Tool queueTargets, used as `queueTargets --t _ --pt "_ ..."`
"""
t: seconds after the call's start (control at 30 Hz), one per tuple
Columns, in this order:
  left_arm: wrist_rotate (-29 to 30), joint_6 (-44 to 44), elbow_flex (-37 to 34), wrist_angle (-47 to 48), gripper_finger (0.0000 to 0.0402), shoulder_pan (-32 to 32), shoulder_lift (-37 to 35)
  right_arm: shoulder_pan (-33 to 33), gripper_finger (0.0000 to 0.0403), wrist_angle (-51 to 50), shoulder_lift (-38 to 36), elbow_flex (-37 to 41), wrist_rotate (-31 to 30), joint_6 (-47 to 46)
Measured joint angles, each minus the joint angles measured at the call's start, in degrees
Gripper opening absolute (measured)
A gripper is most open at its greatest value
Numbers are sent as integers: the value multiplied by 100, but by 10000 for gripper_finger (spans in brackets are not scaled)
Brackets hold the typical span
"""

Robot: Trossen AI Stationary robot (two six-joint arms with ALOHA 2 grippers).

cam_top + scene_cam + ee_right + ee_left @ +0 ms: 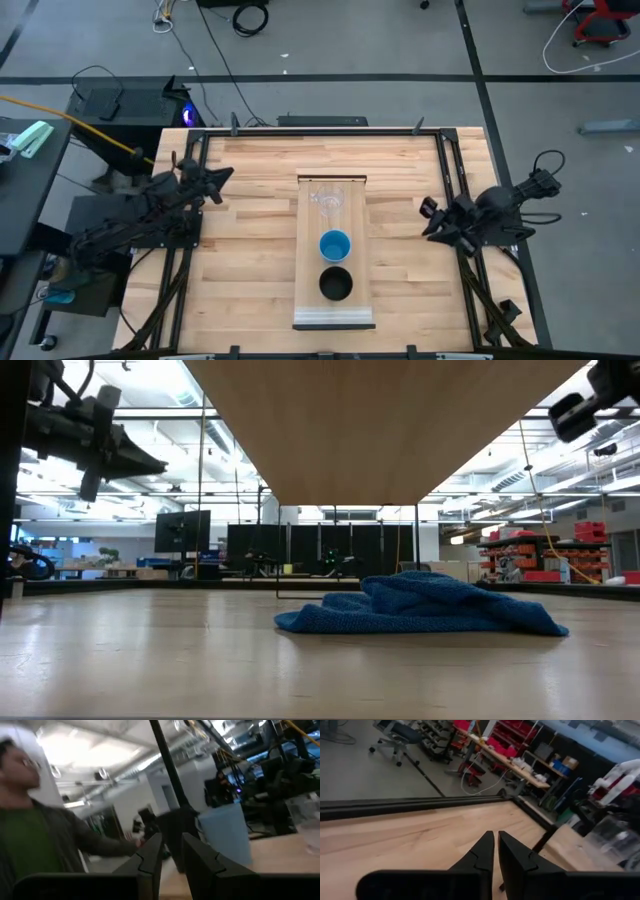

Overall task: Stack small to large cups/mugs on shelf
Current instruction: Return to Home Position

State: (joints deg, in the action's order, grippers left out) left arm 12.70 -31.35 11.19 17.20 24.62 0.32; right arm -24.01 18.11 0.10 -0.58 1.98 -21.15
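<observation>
Wood shelf [308,300], frame centre: clear cup [328,200], blue cup [335,245], black cup [336,285]. Left gripper [218,180], mid-left, nearly closed; right gripper [428,220], mid-right, narrowly parted.

Grey floor [380,40] strewn with cables [250,17]; workbenches [520,767] and red bins [496,744] behind.

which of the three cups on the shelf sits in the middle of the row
The bright blue cup: it stands between the clear cup and the black cup, on the shelf.
</observation>
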Motion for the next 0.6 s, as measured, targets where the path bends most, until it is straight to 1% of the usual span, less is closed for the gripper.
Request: queueTargets --t 0.2,0.43,0.6 --pt "191 44 -229 34 26 0 0 0 79 -777 0 0 0 565" --pt "248 183 -435 129 36 0 4 0 79 -1679 0 0 -165 636" --pt "352 91 -497 106 32 0 7 2 79 -1814 31 -46 -365 835"
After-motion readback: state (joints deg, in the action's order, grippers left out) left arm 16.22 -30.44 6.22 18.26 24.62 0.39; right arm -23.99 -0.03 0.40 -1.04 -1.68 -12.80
